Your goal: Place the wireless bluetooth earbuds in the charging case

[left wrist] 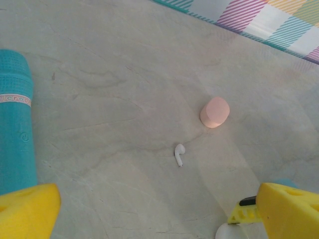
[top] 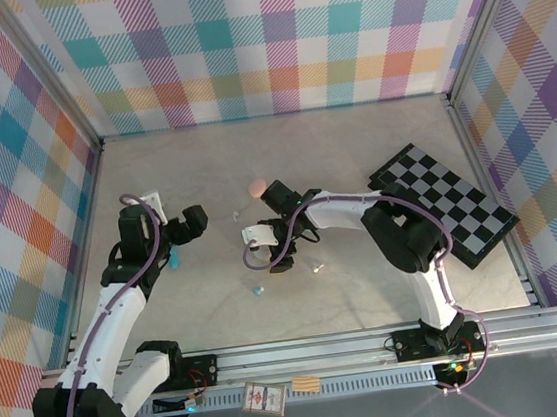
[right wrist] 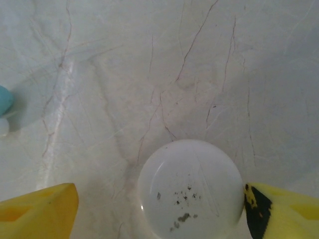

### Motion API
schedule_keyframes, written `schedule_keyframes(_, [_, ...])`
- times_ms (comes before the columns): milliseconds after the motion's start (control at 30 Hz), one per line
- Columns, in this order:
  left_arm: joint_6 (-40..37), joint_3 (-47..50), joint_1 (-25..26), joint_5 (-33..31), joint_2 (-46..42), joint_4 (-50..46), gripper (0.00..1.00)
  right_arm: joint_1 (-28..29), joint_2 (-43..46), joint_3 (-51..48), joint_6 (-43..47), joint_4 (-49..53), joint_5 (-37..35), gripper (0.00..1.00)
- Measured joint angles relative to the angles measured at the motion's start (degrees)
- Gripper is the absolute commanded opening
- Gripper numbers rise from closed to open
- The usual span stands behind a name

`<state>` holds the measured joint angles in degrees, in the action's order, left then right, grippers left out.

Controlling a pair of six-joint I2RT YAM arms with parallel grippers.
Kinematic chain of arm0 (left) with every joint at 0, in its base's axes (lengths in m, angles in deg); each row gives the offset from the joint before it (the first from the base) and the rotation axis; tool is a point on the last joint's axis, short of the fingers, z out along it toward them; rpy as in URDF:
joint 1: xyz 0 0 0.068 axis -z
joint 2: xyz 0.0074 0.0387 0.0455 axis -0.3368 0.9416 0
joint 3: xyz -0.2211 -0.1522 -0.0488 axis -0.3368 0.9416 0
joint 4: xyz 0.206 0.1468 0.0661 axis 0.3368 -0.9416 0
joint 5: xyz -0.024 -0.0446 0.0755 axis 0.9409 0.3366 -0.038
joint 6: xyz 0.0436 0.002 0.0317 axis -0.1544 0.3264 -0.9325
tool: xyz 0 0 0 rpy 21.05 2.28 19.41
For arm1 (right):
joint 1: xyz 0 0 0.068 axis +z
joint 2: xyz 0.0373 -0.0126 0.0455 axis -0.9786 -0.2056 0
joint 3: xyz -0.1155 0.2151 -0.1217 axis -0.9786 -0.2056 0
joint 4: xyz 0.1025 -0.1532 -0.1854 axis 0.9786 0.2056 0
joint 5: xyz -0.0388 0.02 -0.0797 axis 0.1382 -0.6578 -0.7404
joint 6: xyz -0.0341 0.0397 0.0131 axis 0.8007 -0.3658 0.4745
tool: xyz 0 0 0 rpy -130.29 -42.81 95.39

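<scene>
A white round charging case (right wrist: 190, 186) lies on the table between my right gripper's (right wrist: 160, 196) yellow fingers. The right finger (right wrist: 284, 211) touches its edge and the left finger (right wrist: 40, 211) stands well apart from it, so the jaws are open. In the top view this gripper (top: 258, 236) sits mid-table over the white case (top: 258, 234). A white earbud (left wrist: 179, 154) lies loose ahead of my open, empty left gripper (left wrist: 159, 199), with a pink case (left wrist: 215, 112) beyond it. A teal earbud (top: 259, 290) lies nearer the front edge.
A long teal cylinder (left wrist: 15, 124) lies beside the left gripper's (top: 182, 229) left finger. A black and white checkerboard (top: 449, 199) lies at the right. Another tiny piece (top: 317, 262) lies under the right arm. Plaid walls enclose the table.
</scene>
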<state>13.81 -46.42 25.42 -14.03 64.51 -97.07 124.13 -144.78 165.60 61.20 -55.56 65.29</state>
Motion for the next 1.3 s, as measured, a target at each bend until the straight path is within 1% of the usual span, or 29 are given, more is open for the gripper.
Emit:
schedule_keyframes(33, [0.0,0.0,0.0,0.0,0.0,0.0,1.00,0.0,-0.3,0.3,0.3,0.2,-0.2,0.78])
schedule_keyframes(267, [0.0,0.2,0.0,0.0,0.0,-0.3,1.00,0.2,-0.9,0.8,1.6,1.4,-0.2,0.55])
schedule_keyframes(367, [0.0,0.2,0.0,0.1,0.0,-0.3,1.00,0.2,-0.9,1.0,1.6,1.6,-0.2,0.47])
schedule_keyframes(567, [0.0,0.2,0.0,1.1,0.0,-0.4,1.00,0.2,-0.9,1.1,1.3,1.3,-0.2,0.44])
schedule_keyframes(700, [-0.2,0.2,0.0,3.2,0.0,-0.3,1.00,-0.3,0.5,-0.5,-0.4,-0.2,-0.5,0.44])
schedule_keyframes(833, [0.7,0.2,0.0,8.2,0.1,0.9,1.00,-1.5,6.9,-5.8,-3.3,-2.8,-1.6,0.44])
schedule_keyframes(967, [4.4,0.1,0.7,14.8,1.8,5.6,1.00,-3.9,15.6,-10.2,-6.3,-6.4,-3.0,0.43])
schedule_keyframes(1033, [6.4,-0.6,2.1,17.9,3.9,8.0,1.00,-4.9,20.0,-11.6,-7.4,-8.0,-4.0,0.44])
schedule_keyframes(1100, [8.5,-1.5,4.7,20.5,5.9,10.4,0.99,-6.0,23.5,-12.6,-8.2,-9.1,-5.0,0.43])
schedule_keyframes(1300, [15.1,-2.4,13.5,26.0,10.1,21.1,0.88,-7.9,31.6,-13.7,-10.6,-10.0,-5.8,0.43])
